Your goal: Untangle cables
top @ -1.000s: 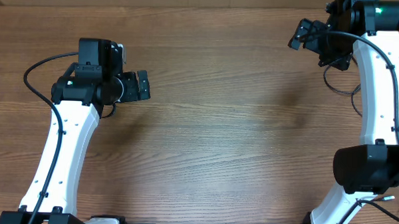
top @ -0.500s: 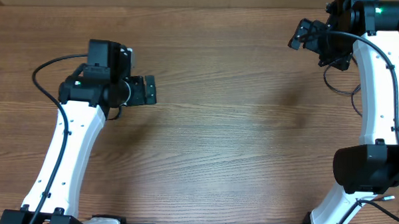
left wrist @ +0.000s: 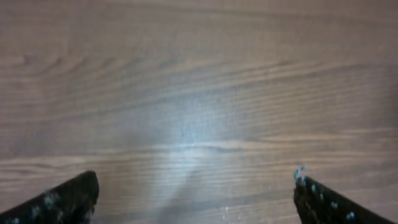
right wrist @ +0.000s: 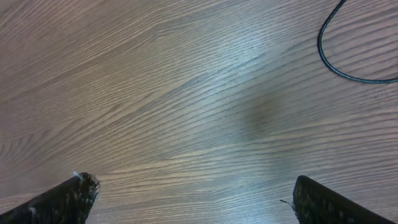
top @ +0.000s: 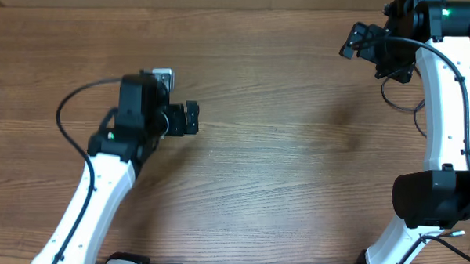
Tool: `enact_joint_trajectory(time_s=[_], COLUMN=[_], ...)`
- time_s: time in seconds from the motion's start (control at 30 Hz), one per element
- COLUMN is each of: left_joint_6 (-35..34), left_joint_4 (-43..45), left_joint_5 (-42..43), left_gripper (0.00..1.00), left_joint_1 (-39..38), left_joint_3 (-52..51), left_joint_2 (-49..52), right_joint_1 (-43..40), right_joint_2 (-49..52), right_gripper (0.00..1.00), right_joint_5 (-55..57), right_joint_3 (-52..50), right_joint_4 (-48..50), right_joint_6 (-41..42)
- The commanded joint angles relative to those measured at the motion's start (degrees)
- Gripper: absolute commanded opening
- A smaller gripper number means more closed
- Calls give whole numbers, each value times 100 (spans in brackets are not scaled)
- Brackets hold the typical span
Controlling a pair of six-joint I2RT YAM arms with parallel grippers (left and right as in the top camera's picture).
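Wooden table [top: 281,149] from above: the left gripper [top: 193,117] hangs left of centre, well apart from the cable [top: 386,98], a thin black loop near the right gripper [top: 350,42] at the far right corner. Left wrist view: its fingers [left wrist: 68,199] are spread wide, only wood grain between them. Right wrist view: fingers are spread wide too, and the cable curves at the upper right, apart from them.

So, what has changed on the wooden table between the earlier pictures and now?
The left arm's black two-finger tool moved toward the middle of the brown wooden table and slightly nearer the robot's base. It is open and empty. Nothing was taken hold of or let go. The right arm's black tool stayed where it was, open.
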Motion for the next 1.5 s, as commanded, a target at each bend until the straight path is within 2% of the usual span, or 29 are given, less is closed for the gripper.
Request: enact_joint_trajectory(time_s=[0.0, 0.83, 1.07, 1.3, 1.47], left_joint_6=[48, -195, -195, -192, -190], left_joint_4=[907, 6524, 5989, 4470, 3198], left_joint_5=[55, 63, 63, 61, 59], left_gripper=[100, 100, 99, 100, 100], left_joint_1=[-13, 7, 166, 514, 793], left_joint_3=[-931, -5455, -5423, -5423, -5423], left_joint_2=[-695, -3976, -4450, -4979, -5744], right_joint_1=[2, 2, 2, 2, 2], right_joint_2=[-52, -52, -52, -52, -52], right_gripper=[100, 100, 100, 100, 100], right_joint_5=[11, 11, 11, 11, 11], right_joint_3=[4, 4, 4, 4, 4], right_joint_4=[9, 9, 9, 9, 9], right_joint_6=[-4, -4, -4, -4, -4])
